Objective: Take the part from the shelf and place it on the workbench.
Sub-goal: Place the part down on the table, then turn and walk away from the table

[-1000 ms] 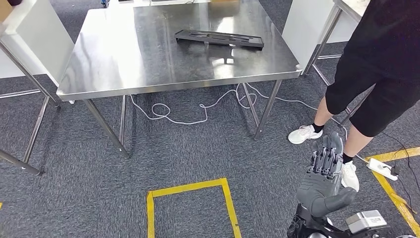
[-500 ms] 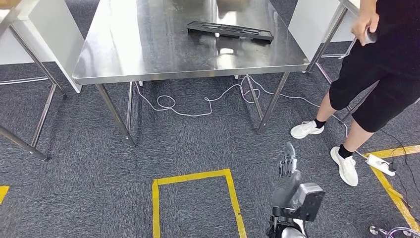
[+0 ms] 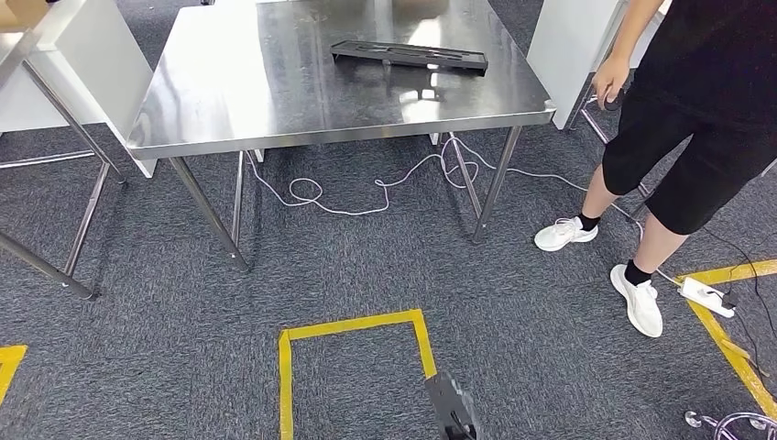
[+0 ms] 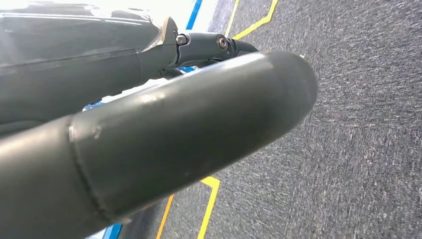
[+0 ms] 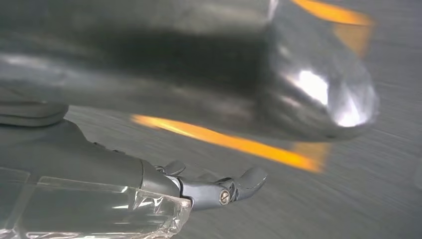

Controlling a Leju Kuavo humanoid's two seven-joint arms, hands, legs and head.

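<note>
Steel workbench (image 3: 229,110) bears black part (image 3: 409,56) — details perhaps blurred.

Dark grey left hand (image 4: 164,139) with smooth rounded thumb, screw-headed finger; grey right hand (image 5: 149,184), clear-wrapped.

The worktop (image 3: 275,82) is brushed steel, smooth and shiny enough to mirror the lights, and stands on bare metal legs. The long part (image 3: 410,57) on it looks like matt black plastic. The floor (image 3: 165,339) is rough grey carpet with glossy yellow tape (image 3: 353,324) stuck on it. A smooth white cable (image 3: 366,197) lies across the pile. The left hand (image 4: 164,134) has a smooth, dull grey shell.
</note>
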